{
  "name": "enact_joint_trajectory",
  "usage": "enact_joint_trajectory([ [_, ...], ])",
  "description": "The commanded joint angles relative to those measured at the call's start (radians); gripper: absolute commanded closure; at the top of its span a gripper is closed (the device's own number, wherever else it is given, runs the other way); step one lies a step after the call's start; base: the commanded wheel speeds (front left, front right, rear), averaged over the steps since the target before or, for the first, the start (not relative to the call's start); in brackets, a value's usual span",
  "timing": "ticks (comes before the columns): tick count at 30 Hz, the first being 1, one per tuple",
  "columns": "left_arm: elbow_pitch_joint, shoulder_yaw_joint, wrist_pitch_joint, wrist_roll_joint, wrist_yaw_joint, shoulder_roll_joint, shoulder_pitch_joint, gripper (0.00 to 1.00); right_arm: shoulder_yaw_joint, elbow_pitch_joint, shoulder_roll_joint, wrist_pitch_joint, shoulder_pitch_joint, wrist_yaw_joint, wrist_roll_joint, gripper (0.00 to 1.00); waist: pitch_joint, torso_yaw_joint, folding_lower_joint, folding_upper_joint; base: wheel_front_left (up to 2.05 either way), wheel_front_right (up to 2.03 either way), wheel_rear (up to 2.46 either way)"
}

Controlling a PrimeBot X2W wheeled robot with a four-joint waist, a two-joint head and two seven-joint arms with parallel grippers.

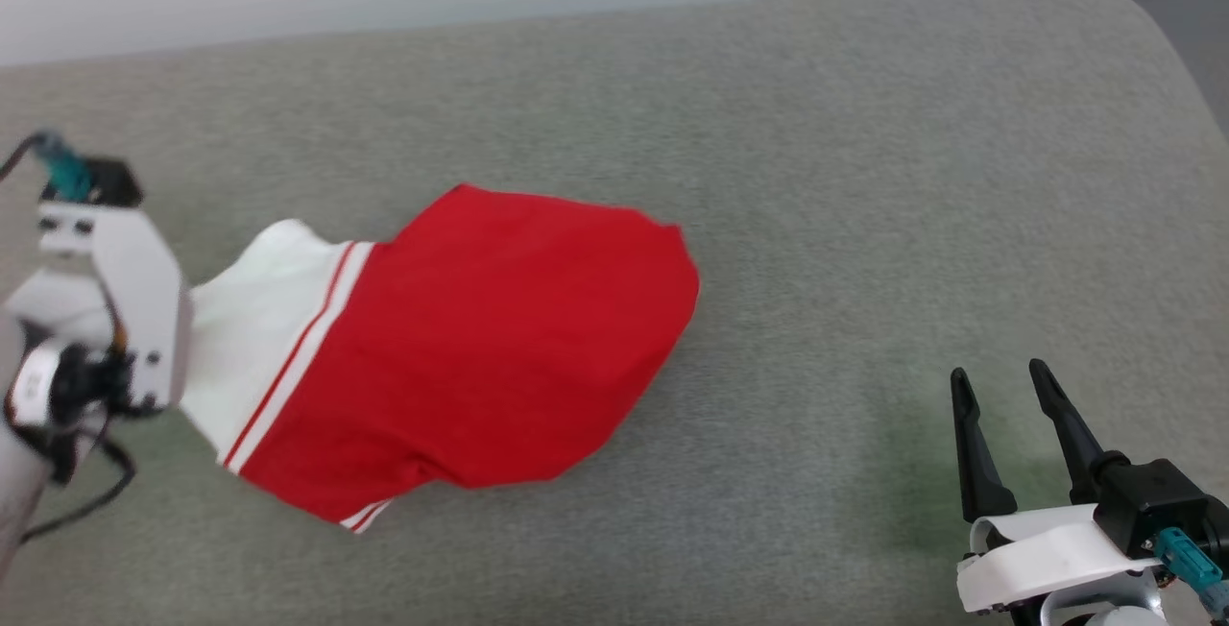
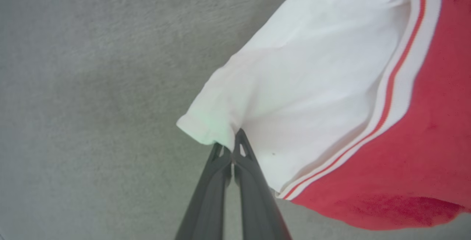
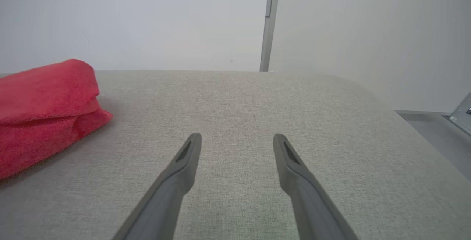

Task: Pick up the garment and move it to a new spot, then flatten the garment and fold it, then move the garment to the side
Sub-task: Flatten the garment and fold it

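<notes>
Garment (image 1: 499, 348) lies bunched on the grey pad (image 1: 864, 175), left of centre, its red body toward the middle and its white sleeve end (image 2: 294, 78) stretched leftward. At the far left, the left gripper (image 2: 232, 145) has its jaws clenched on that sleeve's edge. At the lower right, well apart from the garment, the right gripper (image 1: 999, 372) has its jaws spread, holding nothing.

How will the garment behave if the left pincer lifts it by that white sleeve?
Likely floppy: the garment lies in soft folds, so it should drape and trail. The left pincer pinches only a sleeve corner, which may slip.
</notes>
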Motion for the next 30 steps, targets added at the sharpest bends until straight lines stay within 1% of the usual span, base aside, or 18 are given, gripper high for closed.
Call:
enact_joint_trajectory([
  [1, -0.001, 0.000, 0.005, 0.000, 0.008, 0.011, 0.040, 1.00, -0.005, 0.003, 0.002, -0.001, 0.013, -0.001, -0.006, 0.00, -0.023, 0.034, 0.0000, -0.0001, 0.00, 0.00, 0.00],
  [5, -0.013, 0.016, -0.020, -0.022, 0.021, 0.015, 0.082, 1.00, -0.006, 0.005, 0.002, -0.001, 0.017, -0.001, -0.011, 0.00, -0.025, 0.051, 0.0000, -0.0001, 0.00, 0.00, 0.00],
  [9, -0.005, 0.026, -0.071, -0.047, 0.017, -0.004, 0.137, 1.00, 0.001, 0.011, 0.002, -0.001, 0.014, -0.001, -0.017, 0.00, -0.025, 0.063, 0.0000, -0.0001, 0.00, 0.00, 0.00],
  [12, 0.010, 0.023, -0.095, -0.046, 0.014, -0.011, 0.157, 1.00, 0.006, 0.018, 0.002, -0.001, 0.009, -0.001, -0.020, 0.00, -0.028, 0.064, 0.0000, -0.0001, 0.00, 0.00, 0.00],
  [14, 0.025, 0.024, -0.100, -0.053, 0.023, -0.019, 0.171, 1.00, 0.009, 0.023, 0.002, -0.001, 0.007, -0.001, -0.021, 0.00, -0.032, 0.063, 0.0000, -0.0001, 0.00, 0.00, 0.00],
  [25, 0.060, 0.034, -0.137, -0.069, 0.009, -0.026, 0.183, 1.00, 0.008, 0.030, 0.002, -0.001, 0.021, -0.001, -0.013, 0.00, -0.049, 0.045, 0.0000, -0.0001, 0.00, 0.00, 0.00],
  [30, 0.054, 0.037, -0.145, -0.072, 0.010, -0.029, 0.174, 1.00, 0.004, 0.034, 0.002, -0.001, 0.025, -0.001, -0.008, 0.00, -0.053, 0.042, 0.0000, -0.0001, 0.00, 0.00, 0.00],
])
